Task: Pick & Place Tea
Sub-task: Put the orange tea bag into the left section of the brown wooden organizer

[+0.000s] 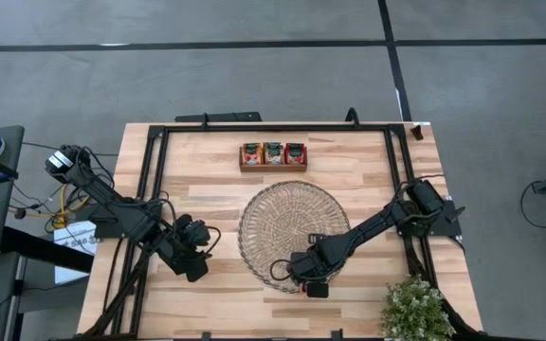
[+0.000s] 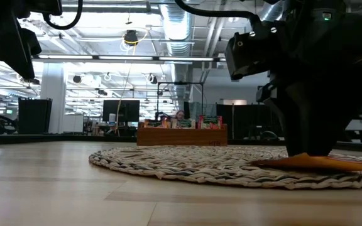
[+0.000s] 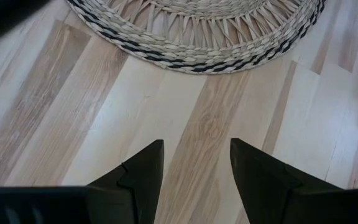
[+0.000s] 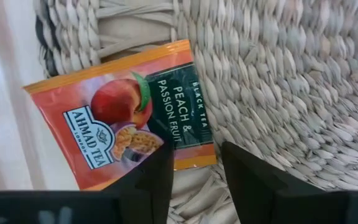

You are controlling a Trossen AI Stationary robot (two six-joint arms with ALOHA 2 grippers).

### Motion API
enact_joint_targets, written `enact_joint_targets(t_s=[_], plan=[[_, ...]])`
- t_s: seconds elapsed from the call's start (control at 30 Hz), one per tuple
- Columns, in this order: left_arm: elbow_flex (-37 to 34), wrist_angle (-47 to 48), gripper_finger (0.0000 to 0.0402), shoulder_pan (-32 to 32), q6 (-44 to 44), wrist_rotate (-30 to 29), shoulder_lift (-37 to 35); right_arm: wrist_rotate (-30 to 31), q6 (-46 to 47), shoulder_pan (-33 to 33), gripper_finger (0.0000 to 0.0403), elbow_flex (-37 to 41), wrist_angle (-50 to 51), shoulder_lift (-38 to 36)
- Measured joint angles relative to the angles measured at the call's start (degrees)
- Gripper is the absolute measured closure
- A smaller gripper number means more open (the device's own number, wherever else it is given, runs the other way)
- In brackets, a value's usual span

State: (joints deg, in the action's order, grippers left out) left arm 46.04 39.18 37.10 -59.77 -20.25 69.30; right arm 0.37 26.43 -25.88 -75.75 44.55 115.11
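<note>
An orange tea packet (image 4: 117, 124) with a peach picture and a dark green label lies flat on the near rim of the round woven mat (image 1: 294, 232), and shows as an orange sliver in the low view (image 2: 332, 162). My right gripper (image 4: 196, 180) points down right over it, open, with the packet's corner between its fingers. My left gripper (image 3: 196, 168) hangs open over bare wood left of the mat (image 1: 195, 270). Three more tea packets stand in the small wooden tray (image 1: 273, 154) at the far side. My right gripper comes at the packet's corner (image 4: 194, 158) from above, pointing down. One finger (image 4: 157, 180) covers part of that corner and the other stands over the mat. In the low view the fingertips reach down to the packet (image 2: 313, 157); whether they touch it I cannot tell.
A small green plant (image 1: 415, 308) stands at the table's near right corner, on the near side of my right arm. Black frame rails (image 1: 159, 170) run along the table's edges. Bare wood lies between the mat and the tray and left of the mat.
</note>
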Motion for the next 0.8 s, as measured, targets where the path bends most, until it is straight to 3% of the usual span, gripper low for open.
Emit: enact_joint_targets(t_s=[0.8], plan=[[0.00, 0.00, 0.0225, -0.02, 0.21, -0.63, 0.00, 1.47, 0.57, 0.03, 0.0370, -1.00, 0.52, 0.42]])
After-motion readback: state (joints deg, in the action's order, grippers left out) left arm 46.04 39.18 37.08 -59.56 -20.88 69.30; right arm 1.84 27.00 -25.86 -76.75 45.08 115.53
